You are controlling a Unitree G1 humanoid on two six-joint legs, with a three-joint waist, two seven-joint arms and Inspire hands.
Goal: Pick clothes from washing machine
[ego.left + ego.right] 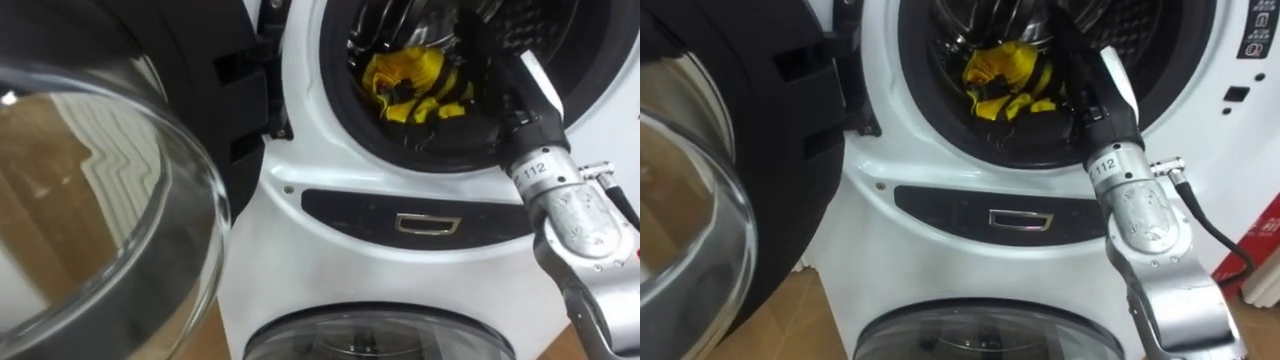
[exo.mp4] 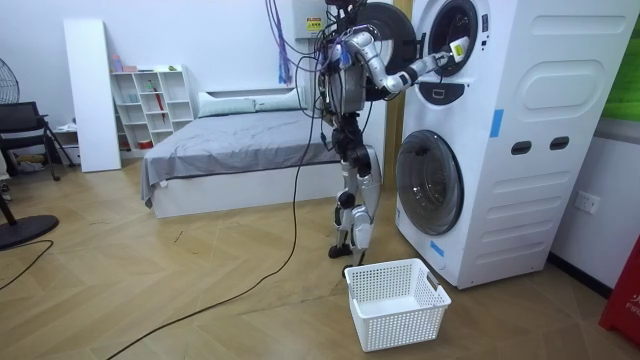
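Left eye view: the right hand (image 1: 497, 72) is seen at 3 o'clock of the yellow garment (image 1: 408, 82). Its grip cannot be told. The cloth should be gathered fully before it is pulled.

Drum mouth (image 1: 440, 142) open — swung-out door (image 1: 100, 200) crowds left approach.

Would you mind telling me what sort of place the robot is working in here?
Most likely a bedroom in a home, with a laundry corner: a made bed, stacked washing machines beside it, and a white laundry basket on the wooden floor.
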